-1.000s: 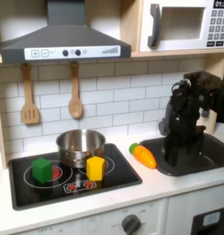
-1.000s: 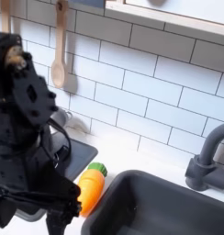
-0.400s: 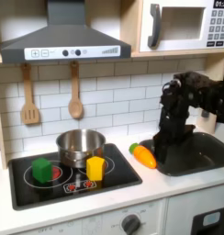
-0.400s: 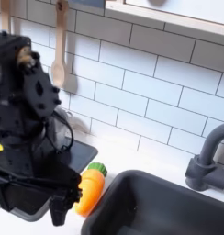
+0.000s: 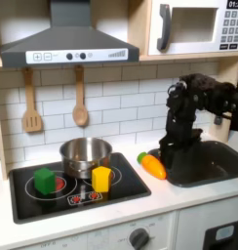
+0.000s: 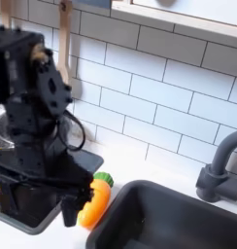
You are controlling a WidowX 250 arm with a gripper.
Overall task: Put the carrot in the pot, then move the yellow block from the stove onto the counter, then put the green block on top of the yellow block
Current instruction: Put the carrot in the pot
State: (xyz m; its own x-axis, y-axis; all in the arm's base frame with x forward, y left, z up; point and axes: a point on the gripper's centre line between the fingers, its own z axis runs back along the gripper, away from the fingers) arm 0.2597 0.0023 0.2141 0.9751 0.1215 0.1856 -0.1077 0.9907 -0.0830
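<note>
In the first exterior view, the carrot point(image 5: 152, 165) lies on the bench point(image 5: 140, 200) beside the tool point(image 5: 166, 156). In the second exterior view, the tool point(image 6: 77, 206), released, hangs beside the carrot point(image 6: 94, 202); probably light, slick plastic, best gripped mid-body.

Arm point(image 5: 196, 105) all matte black: chunky boxy servo links, rounded joint housings, hard edges. In the second exterior view the upper link point(image 6: 31, 73) has a small orange-tan spot near its top, and thin black cables loop off its right side. Gripper point(image 6: 80, 197) is black too, with slim straight fingers point(image 6: 66, 208). Screws and labels too blurred to read.
</note>
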